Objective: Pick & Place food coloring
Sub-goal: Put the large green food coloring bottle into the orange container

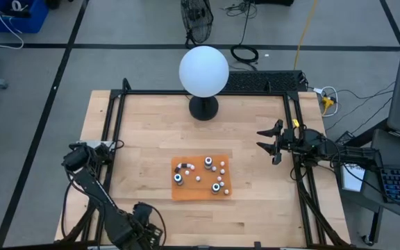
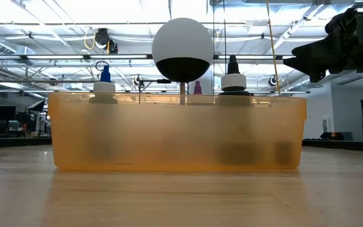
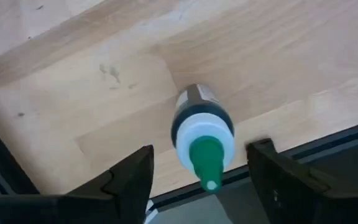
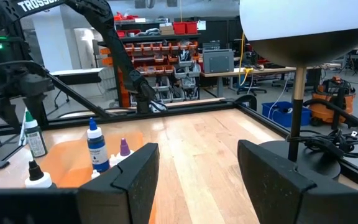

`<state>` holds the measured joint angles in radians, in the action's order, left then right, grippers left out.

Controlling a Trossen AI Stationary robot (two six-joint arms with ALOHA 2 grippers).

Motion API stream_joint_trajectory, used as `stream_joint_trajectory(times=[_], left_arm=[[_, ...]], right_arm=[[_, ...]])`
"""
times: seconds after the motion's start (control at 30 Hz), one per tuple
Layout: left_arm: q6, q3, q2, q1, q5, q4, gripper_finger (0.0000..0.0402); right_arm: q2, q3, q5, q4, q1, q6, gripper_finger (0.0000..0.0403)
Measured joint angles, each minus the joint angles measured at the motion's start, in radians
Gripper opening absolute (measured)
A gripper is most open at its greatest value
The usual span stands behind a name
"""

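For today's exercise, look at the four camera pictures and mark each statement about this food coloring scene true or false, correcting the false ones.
1. A green-tipped bottle stands between the left gripper's open fingers. True.
2. The orange tray holds no bottles. False: several stand in it.
3. The white globe stands behind the tray. True.
4. The right gripper grips a blue bottle. False: it is open and empty, off to the tray's right.

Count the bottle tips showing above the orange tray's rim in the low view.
3: a blue tip at the left, a small purple tip near the middle, a black tip at the right. Shorter bottles may hide behind the tray wall.
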<state>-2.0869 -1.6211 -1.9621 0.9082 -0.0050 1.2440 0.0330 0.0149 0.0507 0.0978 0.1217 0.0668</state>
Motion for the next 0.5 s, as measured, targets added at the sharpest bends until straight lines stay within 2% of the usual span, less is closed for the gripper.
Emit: stream_joint_trajectory(times=[0.27,0.5], left_arm=[[0.024,0.003,0.0,-0.029,-0.024,-0.021,0.027],[0.042,0.083,0.0,-0.039,0.007,-0.117,0.0258]], right_arm=[[0.0,0.0,0.0,0.0,0.0,0.0,0.0208],[0.0,0.0,0.0,0.0,0.0,0.0,0.0208]])
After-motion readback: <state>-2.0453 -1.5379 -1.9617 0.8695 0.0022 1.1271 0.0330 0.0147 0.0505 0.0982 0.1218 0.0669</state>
